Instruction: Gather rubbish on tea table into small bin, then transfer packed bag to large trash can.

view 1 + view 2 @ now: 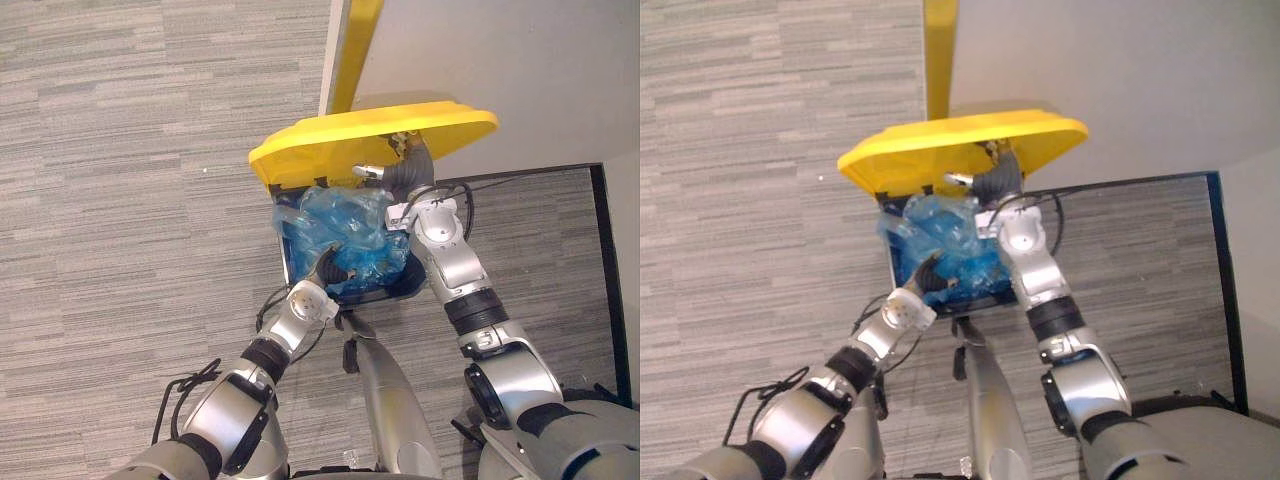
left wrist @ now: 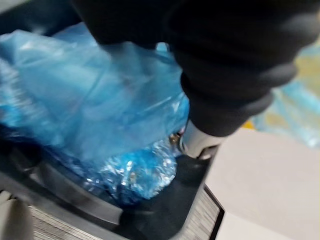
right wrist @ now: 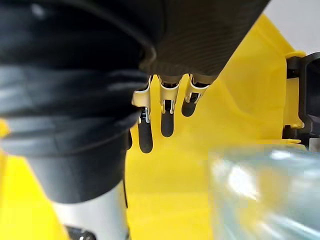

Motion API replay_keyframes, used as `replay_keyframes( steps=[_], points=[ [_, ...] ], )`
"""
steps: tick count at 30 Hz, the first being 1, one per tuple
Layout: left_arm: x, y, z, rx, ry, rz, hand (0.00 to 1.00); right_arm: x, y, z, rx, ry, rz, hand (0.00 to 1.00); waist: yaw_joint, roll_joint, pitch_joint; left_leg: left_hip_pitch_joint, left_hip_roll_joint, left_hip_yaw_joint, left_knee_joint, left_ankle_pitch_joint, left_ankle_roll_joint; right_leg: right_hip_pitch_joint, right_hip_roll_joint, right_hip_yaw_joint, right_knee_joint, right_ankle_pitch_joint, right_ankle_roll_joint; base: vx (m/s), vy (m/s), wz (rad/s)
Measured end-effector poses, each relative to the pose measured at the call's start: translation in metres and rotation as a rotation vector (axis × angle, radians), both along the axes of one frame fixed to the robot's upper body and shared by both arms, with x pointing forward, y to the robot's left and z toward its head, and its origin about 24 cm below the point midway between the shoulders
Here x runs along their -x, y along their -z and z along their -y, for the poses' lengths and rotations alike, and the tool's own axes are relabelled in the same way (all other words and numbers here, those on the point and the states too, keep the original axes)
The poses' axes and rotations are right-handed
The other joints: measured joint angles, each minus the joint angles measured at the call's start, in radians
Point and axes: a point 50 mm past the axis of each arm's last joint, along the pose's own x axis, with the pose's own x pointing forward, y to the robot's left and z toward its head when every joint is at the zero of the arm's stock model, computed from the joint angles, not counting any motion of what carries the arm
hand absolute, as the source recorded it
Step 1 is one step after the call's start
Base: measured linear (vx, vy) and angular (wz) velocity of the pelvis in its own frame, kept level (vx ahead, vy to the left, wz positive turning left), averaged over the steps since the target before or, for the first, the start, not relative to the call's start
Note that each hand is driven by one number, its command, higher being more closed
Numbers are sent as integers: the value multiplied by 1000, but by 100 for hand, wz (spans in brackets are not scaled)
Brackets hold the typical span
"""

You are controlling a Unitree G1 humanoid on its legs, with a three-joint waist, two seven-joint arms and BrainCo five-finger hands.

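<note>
Through the head views, I am working the last step: the packed blue bag (image 1: 345,225) is sitting in the mouth of the large trash can (image 1: 385,292), bulging above its rim, and my left hand (image 1: 335,268) is pressing into it. In the left wrist view that hand is lying against the plastic, and it is not gripping. In the right wrist view, my right hand (image 3: 100,75) is laying straight fingers (image 3: 167,117) against the yellow lid (image 3: 240,100), propping it up and holding nothing. Next, I judge, the bag needs pushing fully down and both hands easing clear.

Crumpled blue bag (image 1: 340,235) in open yellow-lidded bin (image 1: 340,140)
</note>
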Motion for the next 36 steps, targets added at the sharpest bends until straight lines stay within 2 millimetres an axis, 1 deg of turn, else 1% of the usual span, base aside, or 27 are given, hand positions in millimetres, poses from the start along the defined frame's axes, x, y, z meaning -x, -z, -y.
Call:
replay_keyframes(
  steps=[3, 4, 5, 8, 9, 10, 12, 14, 15, 17, 18, 20, 21, 22, 23, 24, 25, 26, 27, 28, 29, 31, 32, 33, 34, 35, 36],
  points=[
    [8, 12, -5, -4, -19, -36, 0, 3, 19, -1, 30, -13, -51, 0, 3, -1, -36, 29, -10, -9, -58, 32, -2, 23, -3, -13, -25, 2, -2, 30, -26, 17],
    [10, 16, -8, -7, -24, -46, 0, 3, 28, 1, 39, -8, -85, 0, 3, -2, -40, 57, -12, -14, -90, 50, -5, 45, -5, -22, -32, 2, -3, 35, -30, 22],
    [11, 17, -9, -8, -26, -50, 0, 2, 31, 2, 43, -7, -97, 0, 2, -2, -41, 67, -13, -15, -101, 56, -4, 55, -5, -25, -37, 2, -3, 32, -30, 18],
    [21, 28, -22, 29, -60, -74, 0, 5, 61, 8, 95, 10, -195, 0, 4, -8, -88, 115, -26, -18, -175, 93, 2, 83, -11, -32, -60, 3, -4, 34, -19, 9],
    [23, 29, -24, 34, -66, -75, 0, 5, 66, 9, 102, 12, -209, 0, 4, -7, -89, 122, -28, -19, -180, 95, 3, 90, -12, -33, -61, 2, -3, 43, 8, 7],
    [29, 33, -33, 60, -94, -83, 0, 10, 83, 13, 115, 22, -264, 0, 4, -8, -103, 140, -32, -21, -191, 99, 3, 105, -14, -35, -67, 2, -2, 15, 18, 4],
    [35, 37, -40, 87, -111, -91, 0, 16, 100, 17, 132, 32, -314, 0, 4, -6, -110, 155, -34, -24, -191, 98, 4, 127, -16, -38, -75, 4, -4, 29, 30, 8],
    [49, 47, -58, 103, -138, -120, 0, 29, 132, 27, 159, 54, -417, 0, 6, -7, -122, 186, -37, -37, -190, 95, 10, 167, -19, -47, -77, 2, -2, 25, 40, 15],
    [52, 49, -61, 109, -148, -130, 0, 32, 137, 28, 161, 56, -433, 0, 6, -7, -123, 189, -38, -38, -188, 93, 14, 172, -22, -49, -77, 2, 0, 8, 41, 12],
    [72, 66, -87, 132, -224, -189, 0, 46, 162, 34, 160, 76, -513, 0, 9, -7, -132, 217, -52, -41, -183, 90, 20, 199, -36, -47, -70, 2, 4, -3, 54, 6],
    [75, 69, -91, 133, -238, -202, 0, 48, 165, 34, 148, 82, -526, 0, 8, -7, -132, 223, -56, -42, -184, 90, 20, 203, -41, -47, -67, 1, 5, -22, 65, 5],
    [94, 83, -115, 130, -321, -259, 0, 62, 185, 44, 128, 117, -591, 0, 12, -8, -133, 257, -92, -42, -183, 94, 29, 213, -76, -33, -18, -14, 26, -52, 75, 5],
    [97, 86, -119, 127, -339, -270, 0, 65, 188, 45, 133, 122, -602, 0, 13, -8, -133, 261, -99, -42, -182, 94, 33, 216, -84, -31, -11, -16, 29, -83, 79, 3],
    [109, 97, -133, 117, -398, -318, 0, 73, 200, 50, 137, 137, -647, 0, 15, -9, -132, 289, -116, -40, -178, 91, 44, 235, -99, -21, 1, -19, 33, -83, 63, 0],
    [114, 101, -139, 112, -426, -339, 0, 78, 206, 51, 130, 143, -670, 0, 15, -10, -132, 299, -122, -38, -172, 88, 48, 246, -103, -17, 3, -20, 35, -137, 80, -4],
    [125, 109, -151, 102, -479, -381, 0, 88, 216, 53, 113, 156, -710, 0, 15, -15, -132, 312, -132, -35, -151, 78, 61, 267, -112, -11, 5, -19, 40, -165, 74, -6],
    [139, 118, -164, 95, -537, -427, 0, 103, 231, 57, 99, 171, -762, 0, 13, -25, -140, 301, -141, -34, -93, 55, 67, 279, -123, -4, -4, 1, 71, -216, 93, -9],
    [144, 120, -167, 101, -560, -439, 0, 109, 235, 58, 97, 176, -780, 0, 13, -30, -141, 291, -143, -32, -71, 46, 75, 278, -126, 2, -6, 3, 85, -196, 68, -24],
    [157, 128, -174, 114, -620, -484, 0, 120, 244, 59, 91, 181, -817, 0, 18, -28, -151, 269, -124, -9, -40, 35, 88, 282, -124, 0, -39, -15, 134, -266, 18, -43],
    [176, 137, -180, 119, -683, -543, 0, 132, 256, 57, 82, 183, -868, 0, 20, -16, -153, 254, -100, 13, -37, 43, 85, 221, -120, -1, 130, -76, 61, -257, -28, -44],
    [193, 146, -183, 110, -719, -613, 0, 148, 270, 57, 86, 188, -933, 0, 13, -27, -160, 254, -92, 13, -40, 53, 82, 203, -121, 1, 332, -125, 3, -228, -48, -27],
    [208, 154, -182, 113, -744, -673, 0, 170, 286, 56, 75, 197, -1015, 0, 14, -36, -173, 255, -82, 15, -43, 62, 75, 225, -126, 4, 464, -174, 0, -65, -83, -9],
    [213, 155, -184, 126, -770, -686, 0, 197, 304, 56, 46, 227, -1118, 0, 22, -47, -190, 250, -73, 18, -45, 75, 60, 296, -141, 8, 492, -255, 19, -11, -143, -15],
    [214, 155, -184, 131, -778, -684, 0, 205, 309, 55, 44, 235, -1148, 0, 23, -52, -194, 251, -71, 23, -47, 79, 53, 311, -137, 8, 459, -270, 32, -32, -208, -21],
    [215, 156, -183, 151, -798, -689, 0, 215, 316, 57, 36, 250, -1192, 0, 23, -53, -202, 252, -68, 34, -64, 91, 47, 328, -124, 3, 408, -285, 31, -102, -163, -36],
    [218, 160, -176, 191, -822, -710, 0, 229, 323, 64, 36, 281, -1249, 0, 25, -25, -239, 252, -64, 53, -123, 119, 50, 357, -95, 1, 277, -292, 15, -96, -146, -52],
    [221, 164, -164, 229, -826, -736, 0, 235, 326, 72, 22, 320, -1273, 0, 23, 9, -261, 255, -57, 59, -172, 143, 54, 370, -66, -3, 188, -260, -13, -60, -70, -50]
  ],
)
